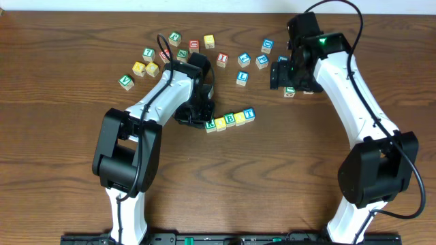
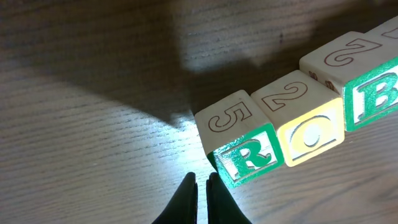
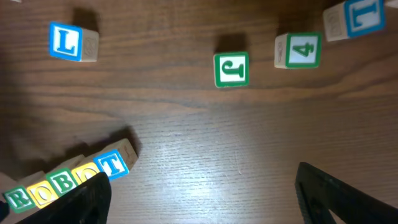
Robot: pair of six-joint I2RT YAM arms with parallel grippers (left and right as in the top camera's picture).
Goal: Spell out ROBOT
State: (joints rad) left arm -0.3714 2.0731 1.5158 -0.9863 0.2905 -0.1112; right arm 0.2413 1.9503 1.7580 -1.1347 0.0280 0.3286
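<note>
A slanted row of letter blocks reads R, O, B, O, T in the right wrist view, from the green R block point(image 3: 18, 198) to the blue T block point(image 3: 112, 165). In the overhead view the row point(image 1: 229, 119) lies mid-table. In the left wrist view the green R block point(image 2: 242, 155), yellow O block point(image 2: 309, 134) and green B block point(image 2: 373, 93) stand side by side. My left gripper point(image 2: 202, 186) is shut and empty, just beside the R block point(image 1: 210, 125). My right gripper point(image 3: 205, 193) is open and empty, above the table to the right of the row.
Loose blocks lie across the back of the table point(image 1: 146, 64). Near my right gripper are a blue L block point(image 3: 65, 42), a green J block point(image 3: 231, 70), a green 4 block point(image 3: 298, 51) and a blue I block point(image 3: 360, 18).
</note>
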